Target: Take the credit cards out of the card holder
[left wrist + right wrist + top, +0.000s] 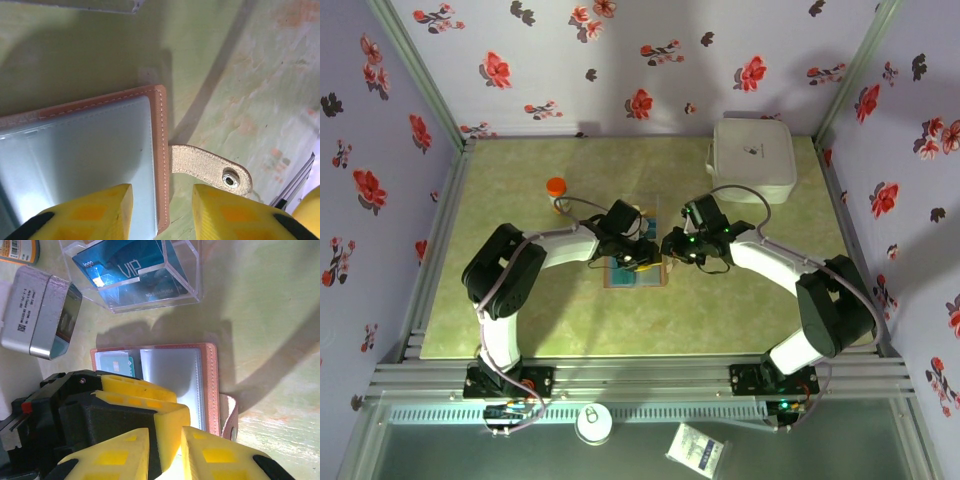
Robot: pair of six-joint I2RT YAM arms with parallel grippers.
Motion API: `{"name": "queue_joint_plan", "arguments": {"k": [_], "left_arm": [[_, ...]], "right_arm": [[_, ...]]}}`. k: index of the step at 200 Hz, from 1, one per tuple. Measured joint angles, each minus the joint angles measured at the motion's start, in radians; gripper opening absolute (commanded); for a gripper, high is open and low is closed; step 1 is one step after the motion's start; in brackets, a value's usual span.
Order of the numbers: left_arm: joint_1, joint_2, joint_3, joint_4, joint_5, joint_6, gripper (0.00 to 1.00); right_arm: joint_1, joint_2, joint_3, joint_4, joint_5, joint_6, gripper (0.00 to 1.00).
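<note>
The card holder (207, 385) lies open on the table, tan leather with clear blue-grey sleeves, its clasp tab (210, 167) sticking out to the side. A teal credit card (119, 365) sits in its left sleeve. Another blue card (127, 270) lies in the clear tray. My left gripper (162, 210) is open and low over the holder (159, 150), one finger above the lining and one beside the stitched edge. Its yellow fingers (142, 392) cover part of the holder. My right gripper (165, 452) hovers close behind, open by a narrow gap with nothing visibly in it. From above, both grippers meet over the holder (632, 272).
A clear ridged plastic tray (192, 270) stands just beyond the holder. A silver tin (37, 310) lies at its left, next to an orange-capped bottle (556, 188). A white box (752, 158) sits at the back right. Floral walls enclose the green table (520, 310).
</note>
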Motion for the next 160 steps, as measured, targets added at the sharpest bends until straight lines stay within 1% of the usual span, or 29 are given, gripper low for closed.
{"name": "queue_joint_plan", "arguments": {"k": [20, 44, 83, 107, 134, 160], "left_arm": [[0.008, -0.032, -0.014, 0.001, -0.001, 0.0, 0.34], [0.031, -0.116, -0.059, 0.0, -0.009, 0.001, 0.31], [0.102, -0.23, -0.148, -0.005, -0.028, 0.008, 0.22], [0.15, -0.283, -0.223, -0.016, -0.045, 0.01, 0.19], [0.2, -0.319, -0.293, -0.03, -0.053, 0.013, 0.15], [0.228, -0.319, -0.314, -0.042, -0.052, 0.026, 0.11]], "right_arm": [[0.0, 0.0, 0.003, 0.0, -0.001, 0.0, 0.24], [0.008, 0.014, 0.023, -0.004, -0.002, 0.0, 0.24], [0.05, 0.081, 0.089, -0.009, -0.002, 0.0, 0.23], [0.091, 0.137, 0.134, -0.008, -0.003, 0.001, 0.23], [0.132, 0.204, 0.184, -0.012, -0.006, 0.001, 0.23], [0.156, 0.254, 0.212, -0.011, -0.01, 0.002, 0.23]]}}
